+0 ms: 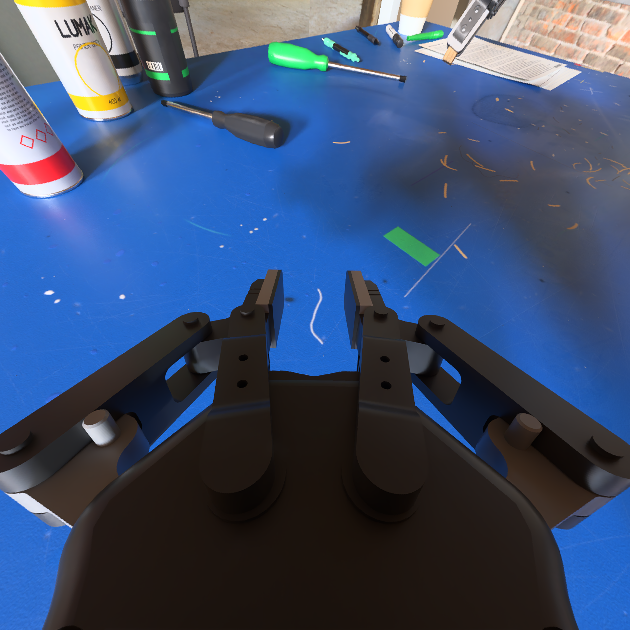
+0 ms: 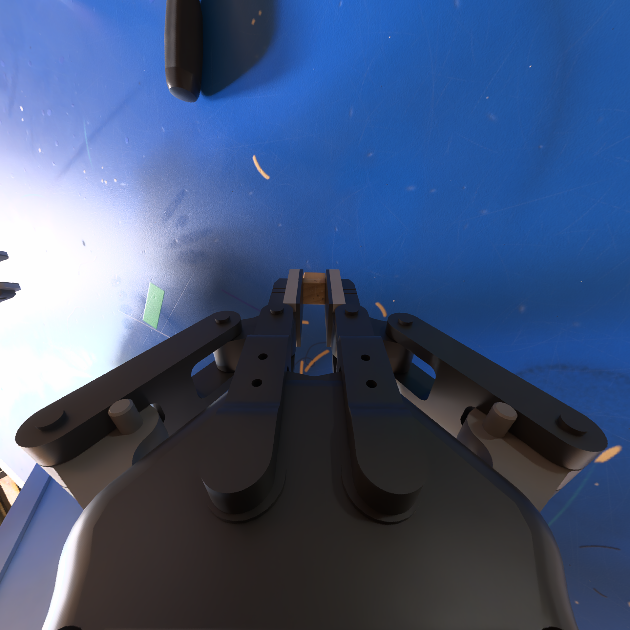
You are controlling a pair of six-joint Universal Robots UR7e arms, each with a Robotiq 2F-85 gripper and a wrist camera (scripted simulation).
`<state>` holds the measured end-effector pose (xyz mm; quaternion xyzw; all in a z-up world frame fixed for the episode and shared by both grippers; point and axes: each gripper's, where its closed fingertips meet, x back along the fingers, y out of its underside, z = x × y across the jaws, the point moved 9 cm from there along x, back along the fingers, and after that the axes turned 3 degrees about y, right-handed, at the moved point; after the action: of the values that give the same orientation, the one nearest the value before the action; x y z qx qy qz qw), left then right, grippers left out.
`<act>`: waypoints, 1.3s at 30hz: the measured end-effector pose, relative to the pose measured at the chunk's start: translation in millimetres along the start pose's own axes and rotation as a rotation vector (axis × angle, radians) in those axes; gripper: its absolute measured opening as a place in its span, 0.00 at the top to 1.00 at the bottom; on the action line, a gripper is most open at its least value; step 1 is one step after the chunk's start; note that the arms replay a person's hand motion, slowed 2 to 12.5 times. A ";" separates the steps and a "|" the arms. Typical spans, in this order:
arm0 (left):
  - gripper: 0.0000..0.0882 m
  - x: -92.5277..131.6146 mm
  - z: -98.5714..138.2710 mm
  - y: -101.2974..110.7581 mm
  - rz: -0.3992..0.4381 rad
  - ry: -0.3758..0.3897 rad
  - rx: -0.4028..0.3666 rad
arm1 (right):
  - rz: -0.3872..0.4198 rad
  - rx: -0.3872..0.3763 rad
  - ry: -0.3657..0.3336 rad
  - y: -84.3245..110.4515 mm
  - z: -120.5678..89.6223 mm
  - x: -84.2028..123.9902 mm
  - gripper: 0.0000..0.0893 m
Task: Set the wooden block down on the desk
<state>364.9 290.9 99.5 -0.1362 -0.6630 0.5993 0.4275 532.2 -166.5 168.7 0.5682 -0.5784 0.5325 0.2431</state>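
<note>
My right gripper [image 2: 314,286] is shut on a small wooden block [image 2: 314,289], which sits between the fingertips above the blue desk [image 2: 443,170]. The same gripper with the block [image 1: 449,54] shows far off at the top right of the left wrist view, just over a sheet of paper [image 1: 504,61]. My left gripper [image 1: 314,289] is open and empty, low over the blue desk [image 1: 238,211], with a white scratch mark showing between its fingers.
Spray cans [image 1: 92,64] stand at the back left. A black-handled screwdriver [image 1: 245,126], also seen in the right wrist view [image 2: 182,51], and a green-handled screwdriver [image 1: 306,58] lie on the desk. Markers [image 1: 395,35] lie at the back. A green tape patch [image 1: 410,245] is near the left gripper.
</note>
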 end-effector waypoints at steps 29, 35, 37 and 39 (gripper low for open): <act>0.63 -1.2 1.4 0.7 -0.017 -0.010 -0.022 | -0.009 -0.008 -0.001 2.7 3.3 -1.8 0.87; 0.63 -1.1 1.3 0.6 -0.016 -0.010 -0.021 | -0.011 -0.009 -0.001 3.4 3.8 -1.6 0.87; 0.63 -1.1 1.2 0.6 -0.016 -0.010 -0.020 | -0.011 -0.010 -0.002 3.6 3.9 -1.4 0.87; 0.63 -1.1 1.2 0.6 -0.016 -0.010 -0.020 | -0.012 -0.010 -0.002 3.8 4.1 -1.3 0.87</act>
<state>364.5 289.4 98.7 -0.1321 -0.6721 0.5900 0.4275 530.4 -170.5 165.0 0.5707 -0.5780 0.5276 0.2487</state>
